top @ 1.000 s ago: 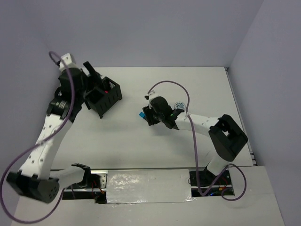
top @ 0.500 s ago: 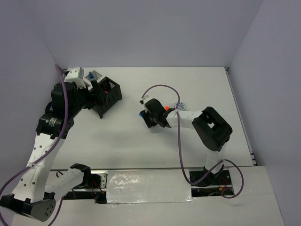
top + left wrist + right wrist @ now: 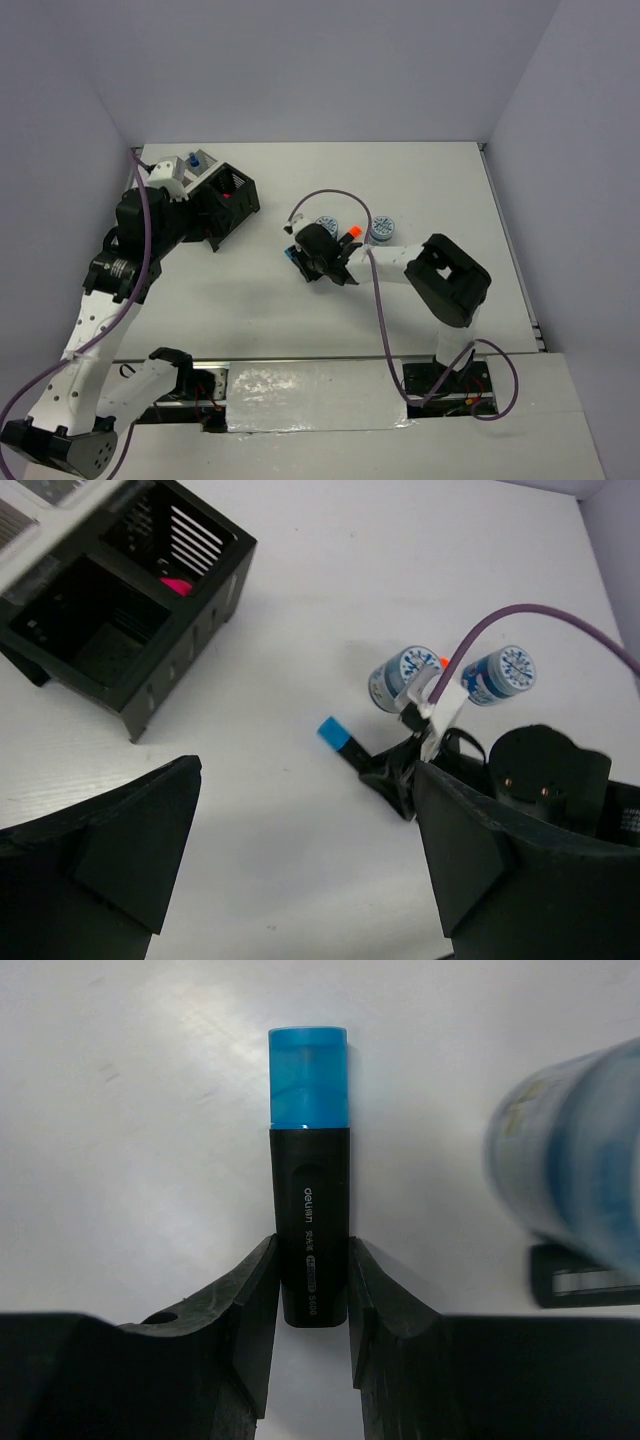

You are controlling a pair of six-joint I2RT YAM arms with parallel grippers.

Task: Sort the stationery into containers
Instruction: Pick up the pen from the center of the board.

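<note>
My right gripper [image 3: 312, 1295] is shut on the black barrel of a blue-capped marker [image 3: 309, 1160], which lies on the white table. In the top view this gripper [image 3: 306, 260] sits mid-table, the blue cap [image 3: 290, 256] poking out to its left. Two blue-white tins [image 3: 326, 224] [image 3: 381, 229] and an orange-capped marker [image 3: 350, 233] lie just behind it. The black mesh organiser [image 3: 232, 196] stands at the back left with a pink item [image 3: 178, 585] inside. My left gripper [image 3: 300, 860] is open and empty, near the organiser's front.
Two light-grey cups [image 3: 198, 161] stand behind the organiser, one holding something blue. One tin [image 3: 570, 1160] looms blurred right of my right fingers, with another black marker barrel [image 3: 585, 1280] below it. Walls close the table's back and sides.
My right gripper slid left and closed on the blue-capped marker, uncovering one of the tins. The left arm moved toward the organiser's front.
</note>
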